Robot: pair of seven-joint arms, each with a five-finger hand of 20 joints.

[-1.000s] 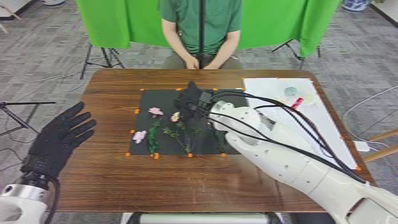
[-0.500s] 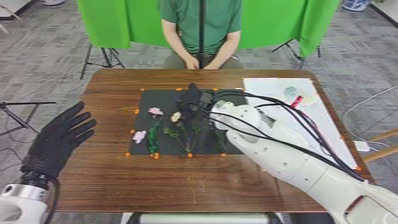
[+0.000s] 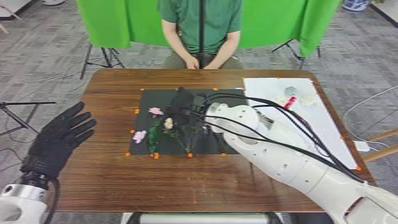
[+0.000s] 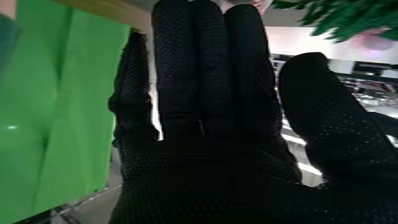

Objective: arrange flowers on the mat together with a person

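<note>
My right hand (image 3: pixel 184 111) is over the black mat (image 3: pixel 206 148), its straight fingers pointing toward the left and partly covering the flowers there. In the right wrist view the right hand (image 4: pixel 204 165) has its fingers straight and thumb apart, with green leaves (image 4: pixel 342 15) and a pink bloom (image 4: pixel 371 41) beyond the thumb. On the mat's left part lie a pink flower (image 3: pixel 155 111), a pink-purple flower (image 3: pixel 139 135) with a green stem (image 3: pixel 153 140), and a cream flower (image 3: pixel 169 123) beside my hand. My left hand (image 3: pixel 60 139) is held open off the table's left side.
A white sheet (image 3: pixel 322 131) covers the table's right side, with a red object (image 3: pixel 290 102) and a pale item (image 3: pixel 290 91) on it. Orange markers line the mat's edges. A person sits across the table, hands (image 3: pixel 202 65) together at the far edge.
My right hand has shifted left over the mat and now covers part of the flowers near the cream one. The left hand and the person's hands have stayed in place.
</note>
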